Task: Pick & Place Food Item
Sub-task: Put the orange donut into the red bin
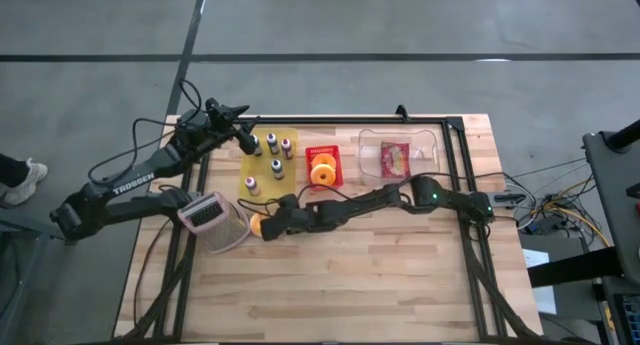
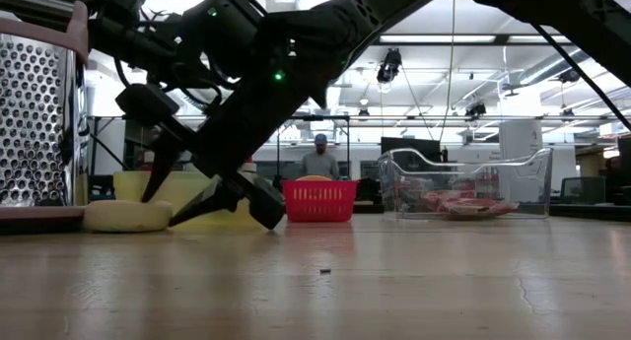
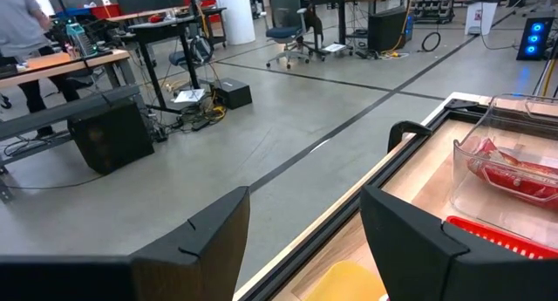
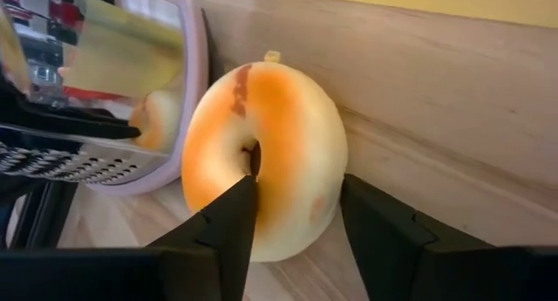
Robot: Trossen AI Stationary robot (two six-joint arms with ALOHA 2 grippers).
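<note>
Right wrist view puts the task's thing up close: a doughnut [image 4: 266, 157], pale with an orange-browned top, lying on the desk [image 4: 436, 100] just beside the metal grater [image 4: 96, 92]. The right pincer [image 4: 296, 222] straddles it, one finger over the hole and the other against the outer flank. The fingers are spread around the doughnut, not visibly pinching it yet.

From above, the doughnut [image 1: 257, 225] sits near the desk's left side, between the grater [image 1: 213, 221] and the right pincer [image 1: 268, 228], with the yellow board [image 1: 262, 177] of small bottles just behind. Farther back stand a red basket [image 1: 323, 166] and a clear tub [image 1: 402, 153] with red-wrapped food.

The left pincer [image 1: 243, 137] hovers over the board's far corner, fingers spread and empty.

My judgement on risk: the grip reaches across only part of the ring, so the soft doughnut could squirm out or roll as the fingers press in. The grater stands so close that a nudge could shove it, or wedge the doughnut against its rim.
</note>
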